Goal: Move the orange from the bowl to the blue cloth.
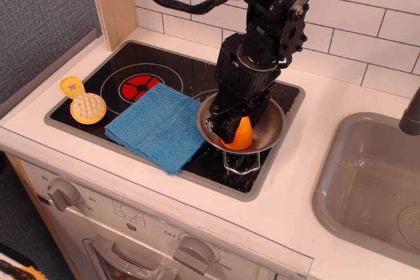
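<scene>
The orange (240,137), a small bright-orange toy, sits in the shiny steel bowl (271,129) on the right side of the stove top. My gripper (234,122) is lowered into the bowl, with its dark fingers (222,124) straddling the upper part of the orange and hiding its top. I cannot tell whether the fingers are pressed onto it. The blue cloth (157,124) lies flat on the stove just left of the bowl, touching its rim.
A yellow scrub brush (85,103) lies at the left edge of the black stove top (131,63). A red burner mark (139,86) lies behind the cloth. A grey sink (377,181) is at the right. A tiled wall runs behind.
</scene>
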Motion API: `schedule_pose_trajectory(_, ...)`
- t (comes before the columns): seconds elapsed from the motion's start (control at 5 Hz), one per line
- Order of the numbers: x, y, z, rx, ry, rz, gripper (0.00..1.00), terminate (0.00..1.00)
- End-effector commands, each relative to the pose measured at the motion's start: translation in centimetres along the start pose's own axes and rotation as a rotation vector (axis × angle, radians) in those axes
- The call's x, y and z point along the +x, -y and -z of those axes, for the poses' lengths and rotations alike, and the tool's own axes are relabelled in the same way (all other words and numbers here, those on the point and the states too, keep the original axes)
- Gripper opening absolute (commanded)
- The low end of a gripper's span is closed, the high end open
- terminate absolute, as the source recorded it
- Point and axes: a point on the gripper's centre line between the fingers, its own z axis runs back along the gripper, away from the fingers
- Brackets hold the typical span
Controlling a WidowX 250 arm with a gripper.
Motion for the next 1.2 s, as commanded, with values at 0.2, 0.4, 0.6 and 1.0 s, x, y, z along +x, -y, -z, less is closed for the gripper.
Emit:
schedule_pose_trajectory(0.2,3.0,-1.2,-9.1,-0.188,0.067,-0.095,0.00,0.00)
schedule_pose_trajectory(0.4,4.9,-3.0,-9.3,-0.181,0.065,-0.142,0.00,0.00)
schedule_pose_trajectory(0.6,7.0,-4.4,-8.1,-0.132,0.081,-0.170,0.00,0.00)
schedule_pose_trajectory(1.0,8.7,-5.8,-3.2,-0.049,0.062,-0.192,0.00,0.00)
